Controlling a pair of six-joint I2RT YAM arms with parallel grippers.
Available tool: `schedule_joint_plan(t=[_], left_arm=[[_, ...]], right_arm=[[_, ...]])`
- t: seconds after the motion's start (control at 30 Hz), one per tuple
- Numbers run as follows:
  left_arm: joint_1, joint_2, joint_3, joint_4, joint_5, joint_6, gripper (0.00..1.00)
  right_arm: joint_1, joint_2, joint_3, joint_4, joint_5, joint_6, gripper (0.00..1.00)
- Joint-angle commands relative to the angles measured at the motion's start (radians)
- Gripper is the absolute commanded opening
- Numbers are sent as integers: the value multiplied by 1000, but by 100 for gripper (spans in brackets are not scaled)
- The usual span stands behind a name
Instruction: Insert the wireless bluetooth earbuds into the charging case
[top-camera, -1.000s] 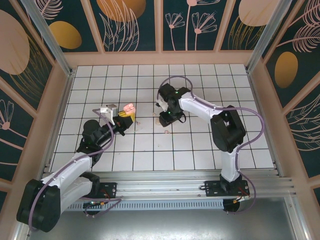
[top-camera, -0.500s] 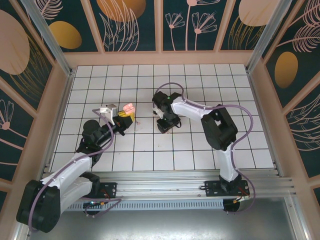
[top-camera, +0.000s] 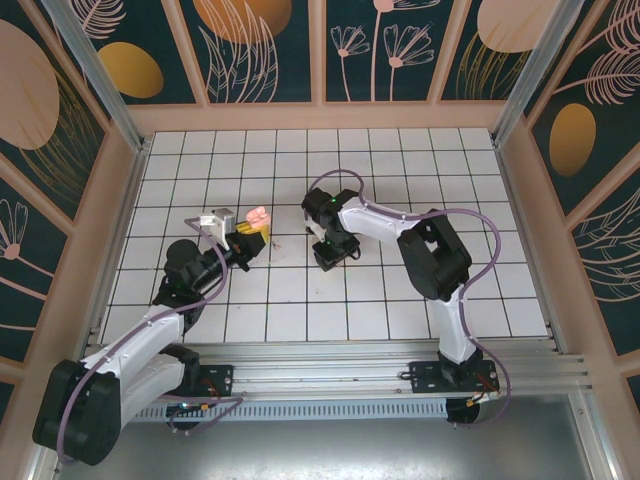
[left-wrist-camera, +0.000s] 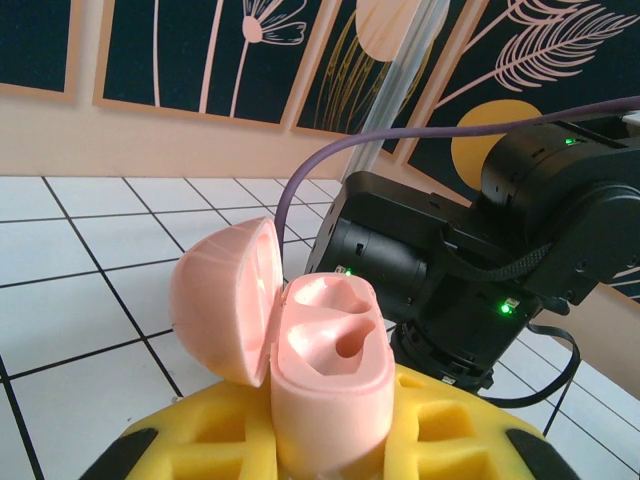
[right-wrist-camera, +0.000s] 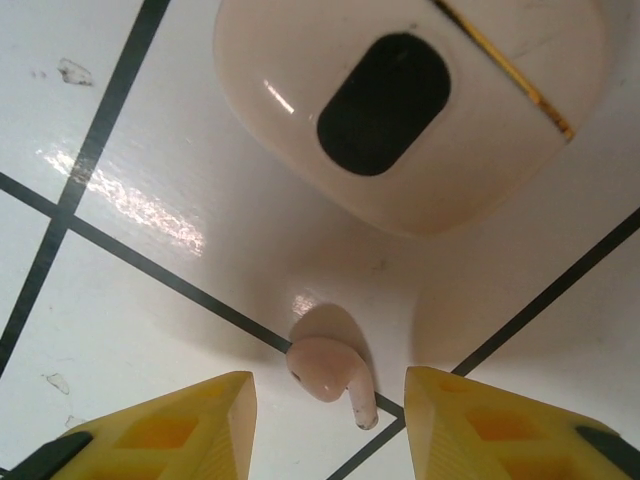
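Note:
The charging case (left-wrist-camera: 330, 370) is a salmon-pink clamshell standing upright with its lid (left-wrist-camera: 222, 300) swung open to the left. Both moulded sockets look empty. My left gripper (left-wrist-camera: 330, 440) is shut on its base between yellow fingers (left-wrist-camera: 190, 445); in the top view the charging case (top-camera: 258, 215) sits at my left gripper (top-camera: 250, 233), left of centre. My right gripper (right-wrist-camera: 328, 400) is open and hangs low over the tiles, and its yellow fingertips (right-wrist-camera: 190, 425) flank one pale pink earbud (right-wrist-camera: 328, 368) lying on a grid line, stem pointing toward the camera. In the top view my right gripper (top-camera: 331, 251) points down.
A small beige piece with a dark oval centre (right-wrist-camera: 410, 100) lies on the tile just beyond the earbud. The right arm's black wrist (left-wrist-camera: 480, 270) stands close behind the case. Wooden walls (top-camera: 320, 115) ring the white tiled floor (top-camera: 420, 180).
My right gripper has moved a little toward the near edge, settling low over the tiles at the earbud. The left arm and case have stayed still.

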Motion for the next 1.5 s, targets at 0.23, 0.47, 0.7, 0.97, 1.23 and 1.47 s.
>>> schedule_joint_plan(t=[0.23, 0.47, 0.7, 0.97, 1.23, 1.47], left_arm=[[-3, -24, -1, 12, -6, -3, 10], [-3, -36, -1, 1, -8, -4, 11], [-3, -38, -2, -14, -1, 18, 11], [-4, 22, 30, -23, 9, 65, 10], [-3, 91, 66, -13, 26, 94, 9], [-4, 152, 83, 39, 92, 130, 9]], right_arm=[[13, 22, -30, 41, 22, 35, 39], [13, 20, -44, 62, 31, 49, 35], [13, 14, -59, 82, 21, 51, 29], [11, -53, -100, 147, 24, 99, 27], [1, -167, -203, 361, 5, 225, 26], [2, -290, -355, 637, 52, 353, 26]])
